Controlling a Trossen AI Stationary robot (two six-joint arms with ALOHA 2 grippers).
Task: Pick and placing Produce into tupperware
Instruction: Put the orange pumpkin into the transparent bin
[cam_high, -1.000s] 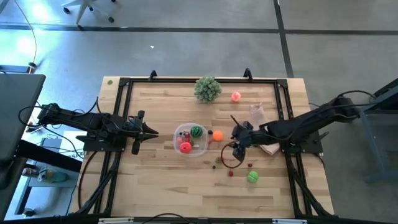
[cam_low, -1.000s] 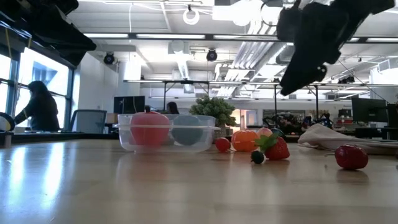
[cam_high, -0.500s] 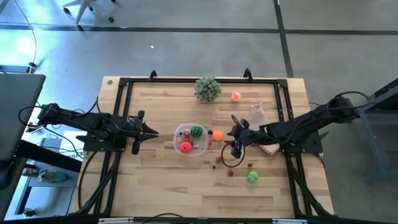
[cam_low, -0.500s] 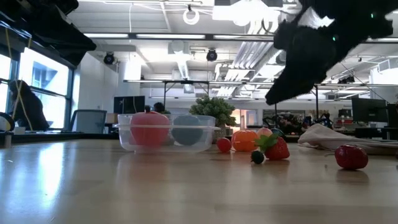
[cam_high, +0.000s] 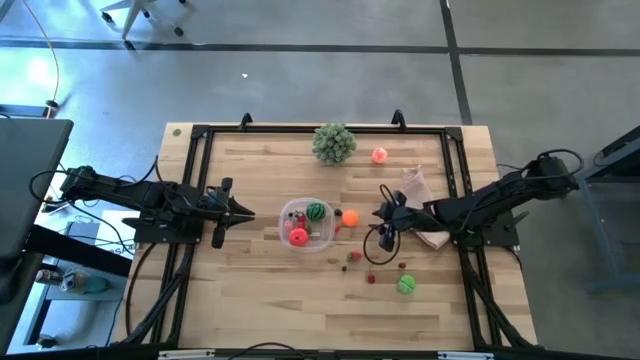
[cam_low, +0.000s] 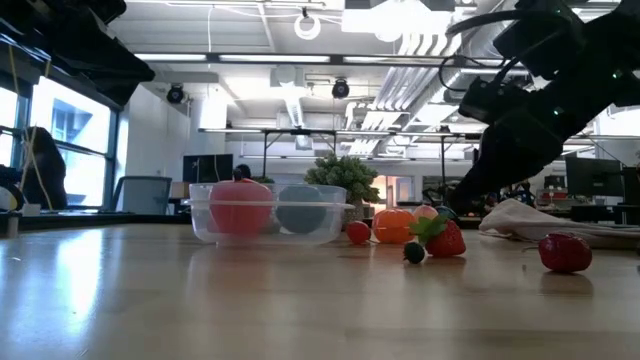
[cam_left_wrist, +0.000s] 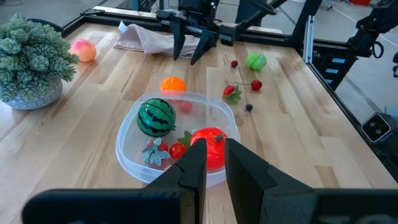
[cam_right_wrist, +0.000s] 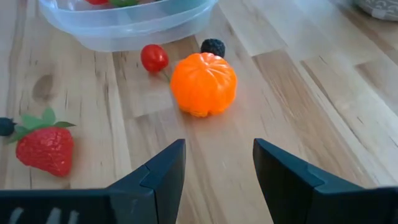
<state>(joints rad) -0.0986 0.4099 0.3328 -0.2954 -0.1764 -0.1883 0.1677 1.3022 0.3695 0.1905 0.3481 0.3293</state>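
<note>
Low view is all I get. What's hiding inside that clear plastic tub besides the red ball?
Observer: The clear plastic tub also holds a striped green ball and small red bits with leaves.
Operator: Is the big dark gripper grabbing something?
Observer: No, the right gripper is open and empty, aimed at the ridged orange ball.
Operator: And the other arm?
Observer: The left gripper is shut, waiting beside the tub.

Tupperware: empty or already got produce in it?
Partly filled. The tupperware holds a striped green ball, a large red piece and small bits; the orange piece sits outside it on the table.
</note>
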